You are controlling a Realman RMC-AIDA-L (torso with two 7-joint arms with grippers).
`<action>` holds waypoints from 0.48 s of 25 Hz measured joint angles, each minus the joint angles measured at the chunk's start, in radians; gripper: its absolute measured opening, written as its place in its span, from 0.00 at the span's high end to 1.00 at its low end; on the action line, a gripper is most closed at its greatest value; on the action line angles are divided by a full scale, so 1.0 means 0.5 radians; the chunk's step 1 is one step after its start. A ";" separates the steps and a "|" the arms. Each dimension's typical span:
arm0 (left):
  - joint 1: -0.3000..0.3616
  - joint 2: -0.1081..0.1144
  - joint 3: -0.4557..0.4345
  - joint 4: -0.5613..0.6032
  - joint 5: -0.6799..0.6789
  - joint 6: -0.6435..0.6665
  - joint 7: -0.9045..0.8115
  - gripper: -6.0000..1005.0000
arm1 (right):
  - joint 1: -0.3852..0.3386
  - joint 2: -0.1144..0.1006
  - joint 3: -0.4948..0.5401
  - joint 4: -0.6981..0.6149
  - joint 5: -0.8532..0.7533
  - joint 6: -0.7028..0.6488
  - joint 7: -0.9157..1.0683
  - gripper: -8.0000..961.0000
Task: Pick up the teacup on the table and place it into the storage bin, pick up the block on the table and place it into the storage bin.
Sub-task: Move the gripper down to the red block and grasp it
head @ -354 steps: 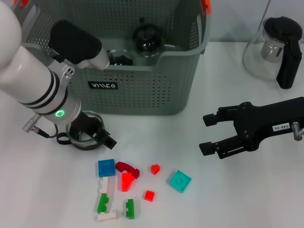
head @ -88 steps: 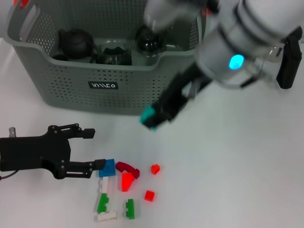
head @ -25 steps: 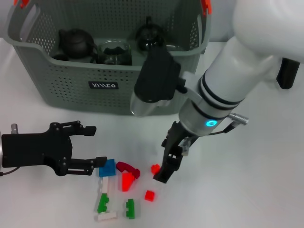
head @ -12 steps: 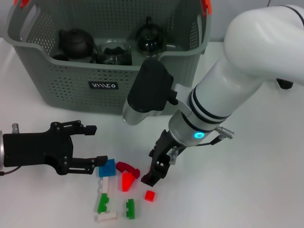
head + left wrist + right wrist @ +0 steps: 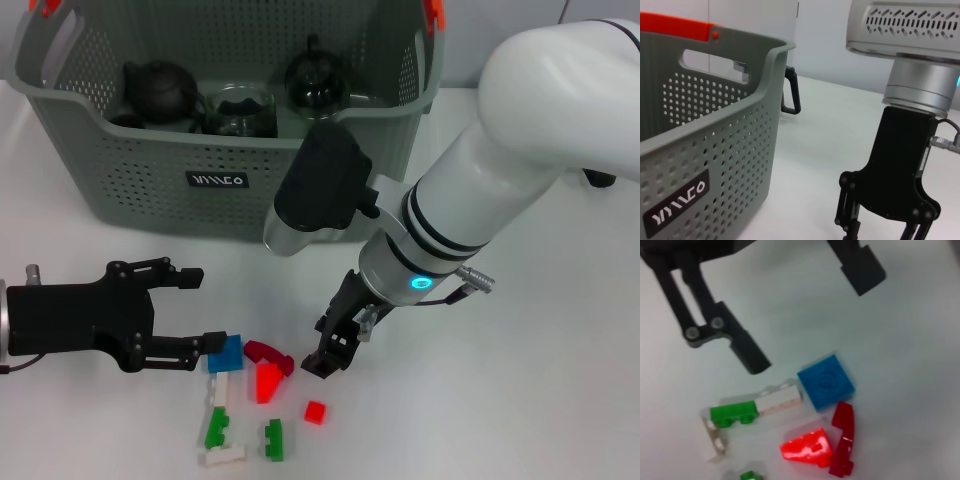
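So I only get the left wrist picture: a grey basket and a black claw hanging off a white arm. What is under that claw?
Observer: That claw is the right gripper. It is low over a scatter of small blocks on the table, with a red block just beside it.
Visitor: And is there anything inside the basket?
Observer: Yes. The basket holds two dark teapots and a glass cup.
Visitor: Where is the arm that carries my camera?
Observer: The left gripper is open, low over the table, with one fingertip close to a blue block.
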 joint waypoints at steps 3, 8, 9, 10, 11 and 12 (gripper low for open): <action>0.000 -0.003 0.000 -0.002 0.000 -0.007 0.002 0.14 | 0.001 -0.002 -0.001 0.025 -0.005 0.013 0.009 0.46; -0.001 -0.008 0.005 -0.003 0.000 -0.016 0.004 0.14 | 0.010 0.007 -0.003 0.074 -0.004 0.026 0.000 0.45; -0.001 -0.008 0.005 -0.003 0.000 -0.016 0.004 0.14 | 0.010 0.007 -0.004 0.077 -0.002 0.028 -0.002 0.45; -0.001 -0.008 0.006 -0.003 0.000 -0.016 0.005 0.14 | 0.009 0.008 -0.009 0.077 0.000 0.030 -0.003 0.45; -0.002 -0.008 0.006 -0.003 0.000 -0.016 0.005 0.14 | 0.007 0.009 -0.014 0.076 0.003 0.031 -0.005 0.45; -0.002 -0.008 0.006 -0.003 0.000 -0.016 0.005 0.14 | 0.007 0.009 -0.019 0.076 0.003 0.032 -0.005 0.45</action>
